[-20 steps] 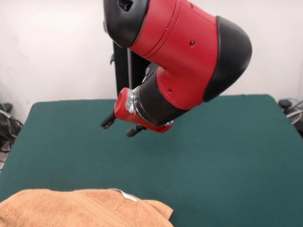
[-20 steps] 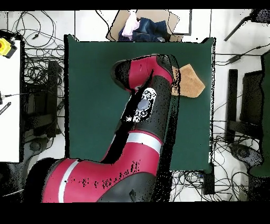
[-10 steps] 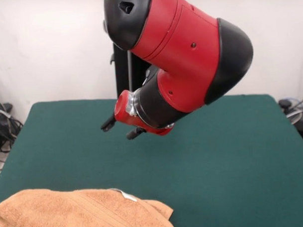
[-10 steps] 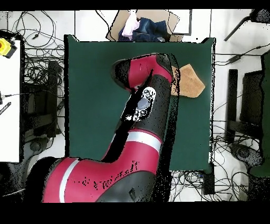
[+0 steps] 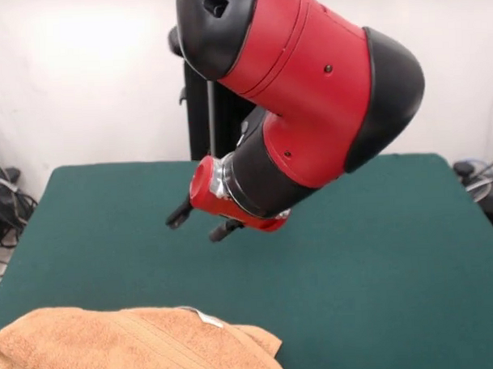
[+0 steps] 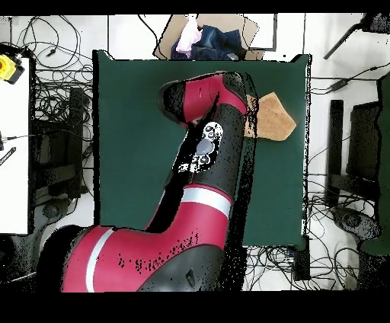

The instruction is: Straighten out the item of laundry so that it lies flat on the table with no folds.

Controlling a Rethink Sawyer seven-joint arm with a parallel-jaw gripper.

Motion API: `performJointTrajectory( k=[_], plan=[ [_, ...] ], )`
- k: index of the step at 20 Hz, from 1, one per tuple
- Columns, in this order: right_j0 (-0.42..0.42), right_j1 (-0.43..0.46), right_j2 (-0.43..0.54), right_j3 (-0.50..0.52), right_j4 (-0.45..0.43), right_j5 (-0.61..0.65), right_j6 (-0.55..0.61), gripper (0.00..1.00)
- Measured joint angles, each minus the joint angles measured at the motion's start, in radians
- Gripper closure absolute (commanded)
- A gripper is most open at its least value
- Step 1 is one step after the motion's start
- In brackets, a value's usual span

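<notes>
Well clear of tool [image 5: 202, 222]: towel [image 5: 131, 346].

Front view: towel [image 5: 131, 346] cut off by bottom edge and lower left corner, so only its upper part shows; lower border and full outline not visible. White tag [image 5: 207, 318] too small to read. Arm [image 5: 300, 85] runs out the top edge; upper links not visible. It also blocks the middle of the surface's [image 5: 378, 253] far edge.

Hand [image 5: 202, 222]: two dark tips poke out lower left of the red wrist, rest hidden behind it.

Overhead view: arm [image 6: 209, 152] covers the hand completely and hides the towel's [image 6: 274, 116] left part, only the right portion shows, right of centre. Surface [image 6: 129, 129] middle and lower part under the arm.
</notes>
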Motion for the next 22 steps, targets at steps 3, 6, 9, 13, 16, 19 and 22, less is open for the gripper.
performJointTrajectory(
  k=[3, 6, 9, 13, 16, 19, 22],
  plan=[
    [-0.011, -0.020, 0.026, 0.020, 0.024, -0.074, 0.000, 0.00],
    [-0.031, -0.047, 0.062, 0.054, 0.064, -0.160, 0.000, 0.00],
    [-0.082, -0.101, 0.136, 0.133, 0.144, -0.295, 0.000, 0.00],
    [-0.149, -0.179, 0.214, 0.243, 0.229, -0.405, 0.000, 0.00],
    [-0.178, -0.219, 0.244, 0.292, 0.261, -0.435, 0.000, 0.00],
    [-0.190, -0.259, 0.256, 0.328, 0.276, -0.441, 0.000, 0.00],
    [-0.186, -0.292, 0.256, 0.342, 0.277, -0.441, 0.000, 0.00]
  ],
)
